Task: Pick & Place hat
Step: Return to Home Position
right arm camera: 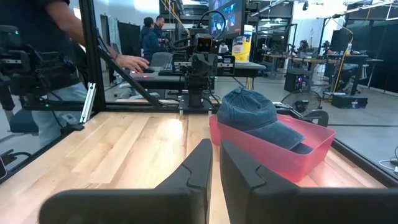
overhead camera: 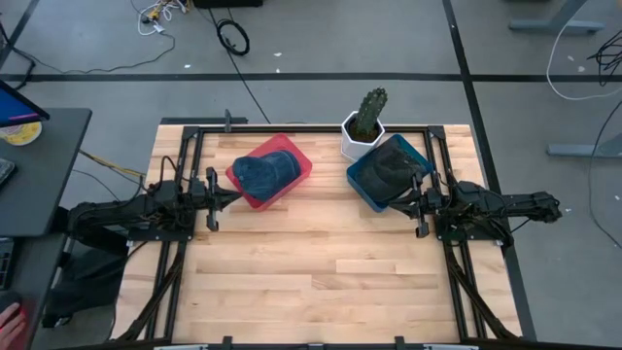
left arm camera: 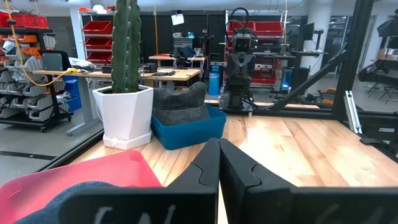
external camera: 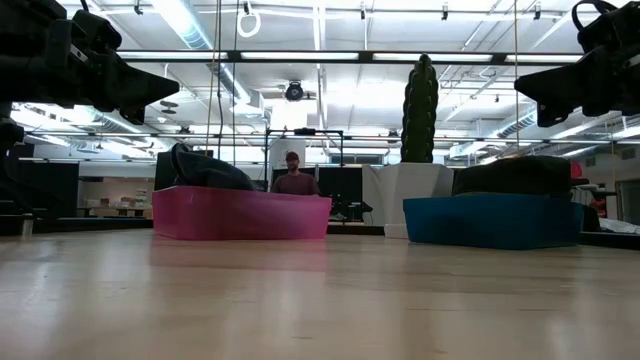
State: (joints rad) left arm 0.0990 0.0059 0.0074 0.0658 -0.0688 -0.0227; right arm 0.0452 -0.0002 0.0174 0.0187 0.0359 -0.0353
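A blue denim cap (overhead camera: 264, 171) lies in a pink tray (overhead camera: 295, 180) on the table's far left half; in the right wrist view the cap (right arm camera: 255, 115) rests crown up in the tray (right arm camera: 280, 149). A dark grey hat (overhead camera: 391, 163) sits in a blue tray (overhead camera: 362, 185) to the right, also seen as the hat (left arm camera: 180, 102) in the left wrist view. My left gripper (overhead camera: 216, 191) hovers shut just left of the pink tray, above the table. My right gripper (overhead camera: 418, 206) hovers shut at the blue tray's near right corner. Both touch nothing.
A cactus (overhead camera: 369, 109) in a white pot (overhead camera: 358, 141) stands between the two trays at the far edge. A black frame (overhead camera: 292, 127) borders the table. The near half of the wooden table (overhead camera: 321, 282) is bare. People (right arm camera: 134, 59) are in the room beyond.
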